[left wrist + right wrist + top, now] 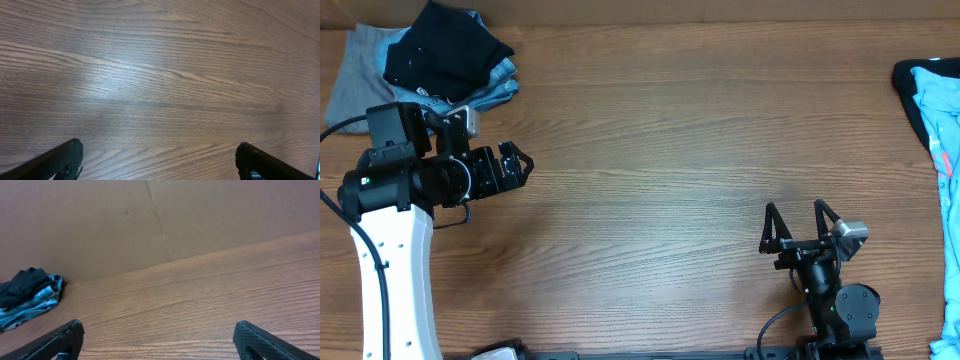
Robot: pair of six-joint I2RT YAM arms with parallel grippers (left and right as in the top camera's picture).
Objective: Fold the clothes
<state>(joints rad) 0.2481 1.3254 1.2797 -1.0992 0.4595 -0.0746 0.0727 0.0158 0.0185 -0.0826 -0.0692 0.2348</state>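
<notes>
1. The plain black soft fabric garment (445, 50) lies crumpled at the far left corner of the brown wood-grain bench (650, 150). It sits on top of the light blue denim jeans (498, 88), and the grey cloth (348, 80) pokes out at the left side of that heap.
2. The left jaws, at the end of the white left arm (390, 240), are spread as wide as they go and hold nothing. They hang over bare wood near the heap, not touching it, and point toward the middle of the bench.
3. The right jaws, on the black right arm (835, 300), are also fully spread and empty. They hang well above the right side of the bench, well apart from the garment.
4. Folding looks not yet begun: the garment is bunched and nothing is gripped. The step in hand is the first reach for it.
5. The left arm is nearer, so the next move probably falls to it.
   - Turn the jaws back over the heap.
   - Pinch only the black top layer, so the jeans stay put.
   - Carry the garment to the open middle and spread it flat.
6. Count:
   - two arms, each with one pair of jaws
   - one black garment, one pair of jeans and one grey cloth
   - one further heap of light blue and black fabric (932, 100) at the right edge, cut off by the frame, so its pieces cannot be counted
</notes>
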